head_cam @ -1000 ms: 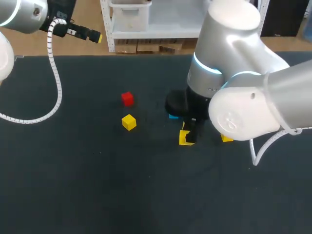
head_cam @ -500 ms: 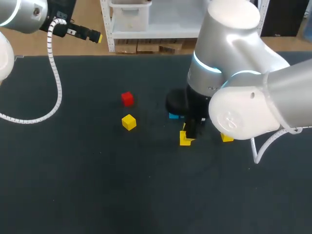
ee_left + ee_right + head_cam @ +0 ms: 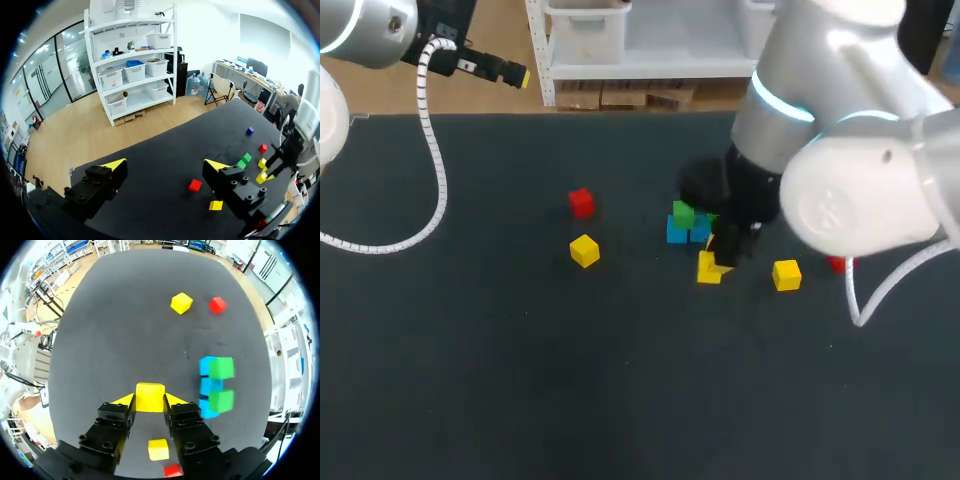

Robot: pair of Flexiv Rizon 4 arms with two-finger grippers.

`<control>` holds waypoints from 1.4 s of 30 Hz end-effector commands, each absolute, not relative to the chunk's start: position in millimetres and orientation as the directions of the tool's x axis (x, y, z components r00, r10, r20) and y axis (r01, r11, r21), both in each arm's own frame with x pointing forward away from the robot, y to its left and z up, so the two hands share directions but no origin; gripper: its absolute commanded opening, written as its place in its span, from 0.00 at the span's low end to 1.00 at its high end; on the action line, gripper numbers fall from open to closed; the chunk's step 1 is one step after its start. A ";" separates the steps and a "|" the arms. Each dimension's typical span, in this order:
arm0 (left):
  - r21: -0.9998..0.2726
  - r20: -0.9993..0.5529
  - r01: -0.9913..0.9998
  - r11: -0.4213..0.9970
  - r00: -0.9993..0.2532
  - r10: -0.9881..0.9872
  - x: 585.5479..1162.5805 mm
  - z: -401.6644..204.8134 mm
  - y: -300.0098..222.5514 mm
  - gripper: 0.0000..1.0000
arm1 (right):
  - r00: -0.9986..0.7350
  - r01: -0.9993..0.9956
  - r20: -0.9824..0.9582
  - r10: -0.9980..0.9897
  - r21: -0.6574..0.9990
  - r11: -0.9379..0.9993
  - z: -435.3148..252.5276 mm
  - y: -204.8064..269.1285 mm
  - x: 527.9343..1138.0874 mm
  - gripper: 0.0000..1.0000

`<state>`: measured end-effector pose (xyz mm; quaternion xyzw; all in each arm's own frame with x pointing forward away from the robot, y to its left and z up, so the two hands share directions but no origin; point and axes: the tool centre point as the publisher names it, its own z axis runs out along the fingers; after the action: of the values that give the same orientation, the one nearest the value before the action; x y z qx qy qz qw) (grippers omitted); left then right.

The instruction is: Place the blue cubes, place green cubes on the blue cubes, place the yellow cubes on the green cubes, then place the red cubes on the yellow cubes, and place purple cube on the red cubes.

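The right gripper (image 3: 150, 400) has its 2 yellow-tipped fingers pressed in from both sides on the held yellow cube (image 3: 150, 396), which sits squarely between them. From above, that gripper (image 3: 716, 262) and the held yellow cube (image 3: 706, 272) hang low over the black table (image 3: 520, 380), near its middle. The cube does not touch the surface. Just to the left and a little farther back stand the 3 blue cubes (image 3: 678, 233), side by side and touching, with the green cubes (image 3: 683, 214) on top, each across a joint between 2 of them. The right wrist view shows the blue cubes (image 3: 207, 385) and green cubes (image 3: 221, 368) just beside the fingers. In the head view the second green one is mostly hidden behind the gripper. To the right of the gripper lies the right-hand yellow cube (image 3: 786, 274), and past it is the right-hand red cube (image 3: 838, 264), half covered by the right arm (image 3: 850, 190). Well off to the left sits the left-hand yellow cube (image 3: 584, 250), with the left-hand red cube (image 3: 581, 202) just beyond it on the far side. The purple cube (image 3: 249, 131) shows only from the left wrist, alone and apart from the stacks. The left gripper (image 3: 165, 166) hangs at the far left, past the table's far edge (image 3: 505, 72). Its fingers are spread wide with nothing between them.
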<state>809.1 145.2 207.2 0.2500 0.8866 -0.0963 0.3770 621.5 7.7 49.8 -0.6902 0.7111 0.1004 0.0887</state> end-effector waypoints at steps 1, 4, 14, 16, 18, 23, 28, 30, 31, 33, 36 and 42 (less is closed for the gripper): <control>0.018 -0.717 0.515 0.857 -0.591 0.370 810.0 206.8 144.9 1.00 | -0.025 -1.000 -0.261 -0.965 0.002 0.026 65.7 -0.3 630.3 0.01; 0.018 -0.717 0.515 0.857 -0.591 0.370 810.0 206.8 144.9 1.00 | -0.020 -0.999 -0.236 -0.972 -0.040 0.030 73.1 -3.7 644.3 0.01; 0.018 -0.717 0.515 0.857 -0.591 0.370 810.0 206.8 144.9 1.00 | 0.014 -0.995 -0.226 -0.974 -0.099 0.009 86.3 10.4 667.6 0.03; 0.018 -0.717 0.515 0.857 -0.591 0.370 810.0 206.8 144.9 1.00 | 0.016 -0.995 -0.223 -0.975 -0.100 0.007 83.7 11.7 671.0 0.03; 0.018 -0.717 0.515 0.857 -0.591 0.370 810.0 206.8 144.9 1.00 | 0.015 -0.995 -0.222 -0.975 -0.099 0.007 81.8 12.7 674.4 0.02; 0.018 -0.717 0.515 0.857 -0.591 0.370 810.0 206.8 144.9 1.00 | 0.008 -0.995 -0.207 -0.978 -0.102 0.013 76.6 13.9 683.1 0.02; 0.018 -0.717 0.515 0.857 -0.591 0.370 810.0 206.8 144.9 1.00 | 0.006 -0.994 -0.205 -0.979 -0.109 0.017 77.2 14.8 689.4 0.02; 0.018 -0.717 0.515 0.857 -0.591 0.370 810.0 206.8 144.9 1.00 | 0.007 -0.994 -0.203 -0.979 -0.110 0.016 77.0 15.0 691.7 0.02; 0.018 -0.717 0.515 0.857 -0.591 0.370 810.0 206.8 144.9 1.00 | 0.007 -0.994 -0.202 -0.979 -0.111 0.016 76.8 14.9 692.5 0.03; 0.018 -0.717 0.515 0.857 -0.591 0.370 810.0 206.8 144.9 1.00 | 0.009 -0.994 -0.198 -0.980 -0.110 0.014 75.4 14.7 693.9 0.03; 0.018 -0.717 0.515 0.857 -0.591 0.370 810.0 206.8 144.9 1.00 | 0.010 -0.994 -0.191 -0.982 -0.110 0.011 72.5 14.6 696.1 0.04; 0.018 -0.717 0.515 0.857 -0.591 0.370 810.0 206.8 144.9 1.00 | 0.015 -0.994 -0.187 -0.982 -0.111 0.006 70.1 15.8 701.3 0.04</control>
<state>809.1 145.2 207.2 0.2500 0.8866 -0.0963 0.3770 698.1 15.0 71.3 -0.7042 0.7013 0.0262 0.1077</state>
